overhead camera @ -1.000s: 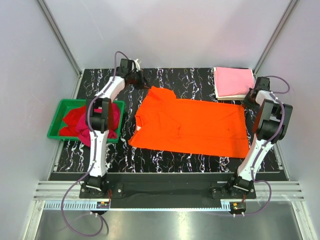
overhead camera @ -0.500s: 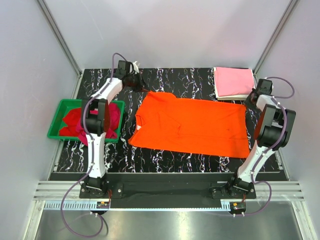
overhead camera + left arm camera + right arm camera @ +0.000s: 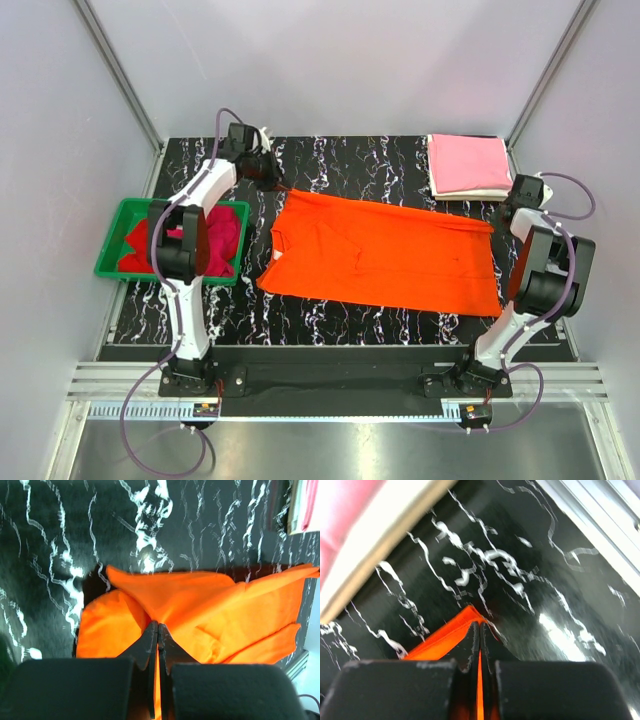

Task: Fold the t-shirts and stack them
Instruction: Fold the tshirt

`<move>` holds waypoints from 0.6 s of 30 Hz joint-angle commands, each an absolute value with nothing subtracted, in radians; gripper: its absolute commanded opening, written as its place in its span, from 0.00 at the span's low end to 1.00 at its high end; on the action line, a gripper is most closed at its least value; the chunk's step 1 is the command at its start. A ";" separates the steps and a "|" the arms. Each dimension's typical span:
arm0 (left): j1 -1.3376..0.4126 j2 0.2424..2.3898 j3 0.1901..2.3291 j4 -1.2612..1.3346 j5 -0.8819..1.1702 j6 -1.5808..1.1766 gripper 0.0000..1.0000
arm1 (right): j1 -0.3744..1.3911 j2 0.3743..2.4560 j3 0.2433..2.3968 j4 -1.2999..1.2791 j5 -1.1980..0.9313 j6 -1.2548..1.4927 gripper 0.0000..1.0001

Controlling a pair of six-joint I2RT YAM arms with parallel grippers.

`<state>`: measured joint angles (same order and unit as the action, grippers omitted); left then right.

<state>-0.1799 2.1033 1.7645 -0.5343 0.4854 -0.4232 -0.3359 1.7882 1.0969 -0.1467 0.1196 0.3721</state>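
Overhead first: the orange t-shirt (image 3: 385,250) is spread across the middle of the black marbled surface (image 3: 350,155), strung between the two tools. The left tool (image 3: 280,186) has its far-left corner and the right tool (image 3: 497,217) its far-right one. Only this view gives the green bin (image 3: 108,262), out to the left of the left tool, with the crimson t-shirt (image 3: 224,230) and red t-shirt (image 3: 135,240) heaped inside, well apart from the orange cloth. Just beyond the right tool sits the folded pink t-shirt (image 3: 468,162), lying on the cream-white t-shirt (image 3: 470,194).

Over to the left wrist camera, and here is what the overhead cannot settle: the left tool (image 3: 157,630) is pinched tight on a bunched fold of orange, and the cloth fans out ahead of the tips and to both sides. Bare surface lies beyond that.

The right wrist camera has the right tool (image 3: 480,627) clamped on one thin pointed corner of orange, nothing more, with bare marbling ahead of it. Up and to the left of the tips, the pink and cream edges are close by.

Now the arms. The left one reaches long toward the far-left, with its elbow over the bin. The right one rises from its base to a high elbow, then its wrist runs forward along the right edge, stopping just short of the pink stack.
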 commanded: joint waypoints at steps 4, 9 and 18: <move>-0.158 2.022 1.663 -0.563 0.482 -0.426 0.00 | -0.347 1.648 1.005 -0.130 0.218 0.445 0.01; -0.160 1.976 1.602 -0.566 0.480 -0.422 0.00 | -0.351 1.612 0.966 -0.163 0.253 0.482 0.01; -0.160 1.873 1.477 -0.617 0.479 -0.394 0.00 | -0.359 1.542 0.942 -0.241 0.276 0.494 0.00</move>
<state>-0.1711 1.9388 1.5047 -0.6029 0.4892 -0.4191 -0.3435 1.6112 0.9489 -0.2268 0.2008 0.4751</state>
